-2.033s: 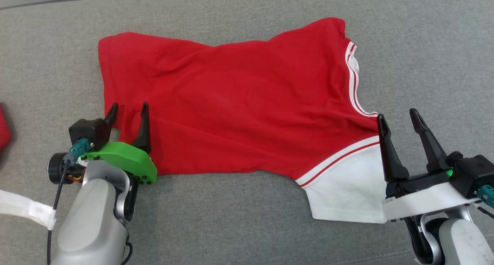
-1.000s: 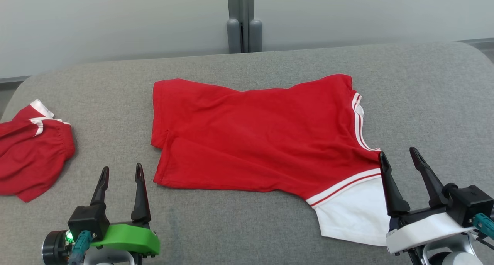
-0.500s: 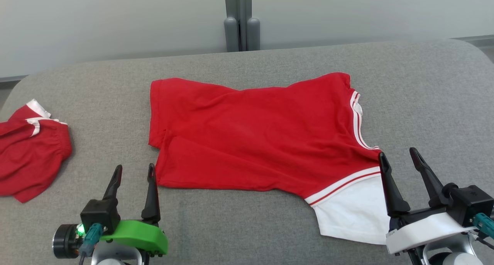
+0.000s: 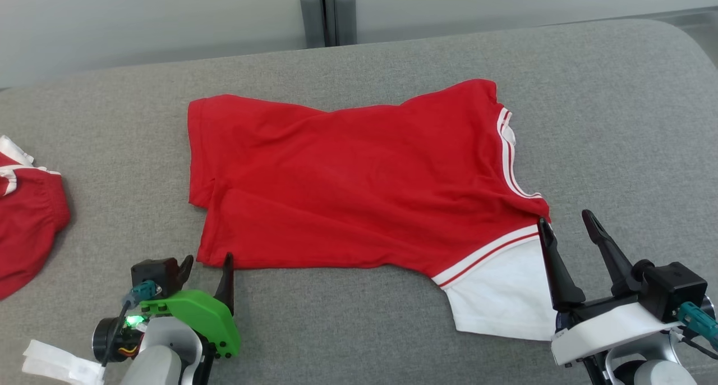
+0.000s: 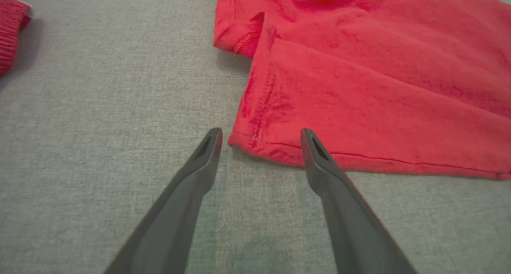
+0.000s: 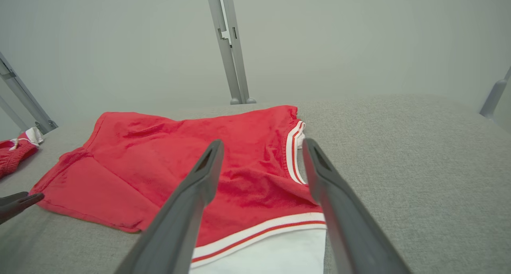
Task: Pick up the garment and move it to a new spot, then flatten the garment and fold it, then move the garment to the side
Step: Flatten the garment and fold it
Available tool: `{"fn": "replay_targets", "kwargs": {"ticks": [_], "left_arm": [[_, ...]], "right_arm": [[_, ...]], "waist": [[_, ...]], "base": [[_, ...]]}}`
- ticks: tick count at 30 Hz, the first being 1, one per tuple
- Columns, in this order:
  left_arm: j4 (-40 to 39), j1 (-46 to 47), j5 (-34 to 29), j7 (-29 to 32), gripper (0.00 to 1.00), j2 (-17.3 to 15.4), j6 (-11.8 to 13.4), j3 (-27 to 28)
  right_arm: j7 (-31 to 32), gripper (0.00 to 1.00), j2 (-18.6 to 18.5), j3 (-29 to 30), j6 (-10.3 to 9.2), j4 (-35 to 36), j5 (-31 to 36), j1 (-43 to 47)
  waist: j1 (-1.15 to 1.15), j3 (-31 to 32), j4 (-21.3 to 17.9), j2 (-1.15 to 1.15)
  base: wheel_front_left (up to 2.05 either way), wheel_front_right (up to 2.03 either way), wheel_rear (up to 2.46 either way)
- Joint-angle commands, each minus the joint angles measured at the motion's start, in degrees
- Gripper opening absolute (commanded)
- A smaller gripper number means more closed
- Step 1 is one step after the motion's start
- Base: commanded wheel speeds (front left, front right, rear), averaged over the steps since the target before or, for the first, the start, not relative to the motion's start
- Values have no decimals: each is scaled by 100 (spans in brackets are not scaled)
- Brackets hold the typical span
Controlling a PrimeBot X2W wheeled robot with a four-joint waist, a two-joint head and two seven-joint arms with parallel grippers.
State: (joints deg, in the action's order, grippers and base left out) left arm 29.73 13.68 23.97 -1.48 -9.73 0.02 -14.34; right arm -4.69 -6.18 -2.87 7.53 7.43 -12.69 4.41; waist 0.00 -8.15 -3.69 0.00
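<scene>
- Red garment spread flat across the middle of the grey surface, hem end to the left, striped neckline to the right.
- White sleeve with a red-and-white band, sticking out at the near right corner and flat on the surface.
- Small fold at the left hem, near flap lapped over the rest.
- Left tool at the near left corner of the garment, fingers apart, nothing clamped; in the left wrist view, hem corner lying just between the two tips; contact with the cloth impossible to tell.
- Right tool at the right edge of the white sleeve, just below the neckline, fingers apart and empty; left finger overlapping the sleeve's edge in the head view, right finger over bare surface.
- Second red garment with white trim, bunched at the far left edge of the surface, well apart from the first.
- Grey post upright behind the surface, pale wall beyond.
</scene>
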Motion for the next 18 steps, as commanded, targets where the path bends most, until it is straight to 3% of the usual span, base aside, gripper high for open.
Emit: {"fn": "replay_targets", "kwargs": {"ticks": [1,2,4,10,18], "left_arm": [[149,153,30,-2,100,-5,-53,30],[245,218,55,-17,89,-6,-78,33],[438,333,96,-65,0,8,-145,37],[804,490,217,-308,0,26,-300,63],[1002,498,271,-582,0,8,-301,93]], "right_arm": [[-27,100,-19,-7,-8,-24,-23,-67],[-22,100,-22,-10,-8,-31,-32,-80],[-27,100,-34,1,-8,-55,-41,-93],[-35,100,-91,165,-8,-311,-157,112],[30,100,-89,322,-8,-781,-322,737]], "waist": [[0,-102,-54,0],[0,-124,-58,0],[0,-164,-63,0],[0,-243,-74,0],[0,-325,-145,0]], "base": [[0,0,0],[0,0,0],[0,0,0],[0,0,0],[0,0,0]]}}
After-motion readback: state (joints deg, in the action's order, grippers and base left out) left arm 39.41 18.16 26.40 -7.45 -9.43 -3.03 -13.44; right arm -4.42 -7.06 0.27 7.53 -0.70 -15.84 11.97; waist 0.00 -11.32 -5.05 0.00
